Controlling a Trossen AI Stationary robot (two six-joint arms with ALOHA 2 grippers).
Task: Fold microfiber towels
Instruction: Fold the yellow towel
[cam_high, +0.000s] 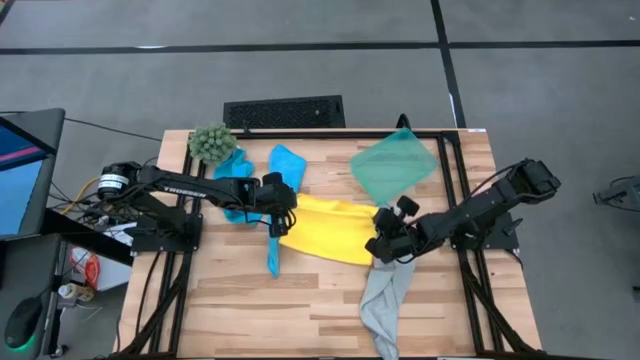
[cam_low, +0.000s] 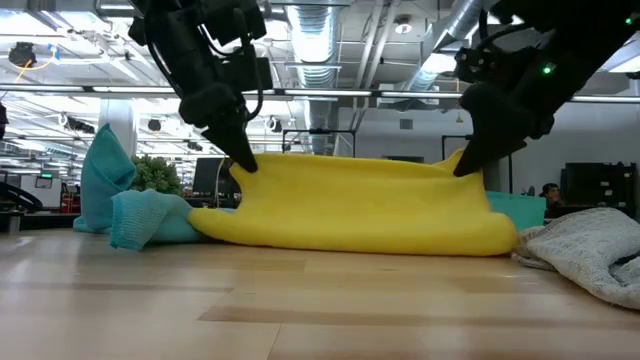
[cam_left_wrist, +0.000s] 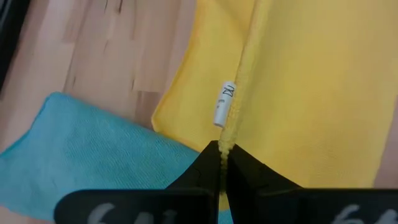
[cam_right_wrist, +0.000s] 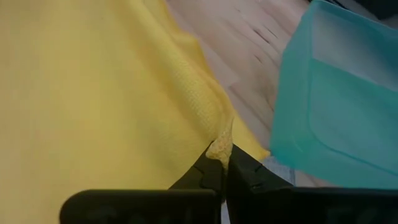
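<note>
High view: wooden desk carrying a yellow towel at centre, spread between the two arms. Left gripper pinches its left edge; right gripper pinches its right edge. Two blue towels lie behind and beside the left arm, one a strip trailing toward the front. Grey towel hangs off the front edge by the right arm. Green bin sits tilted at the back; fuzzy green plant at the back left.

Low view: yellow towel lifted at both ends, sagging between the grippers, lower edge on the desk.

Left wrist view: fingers closed on the yellow hem, near a white label.

Right wrist view: fingers closed on a yellow corner, bin just beside.
</note>
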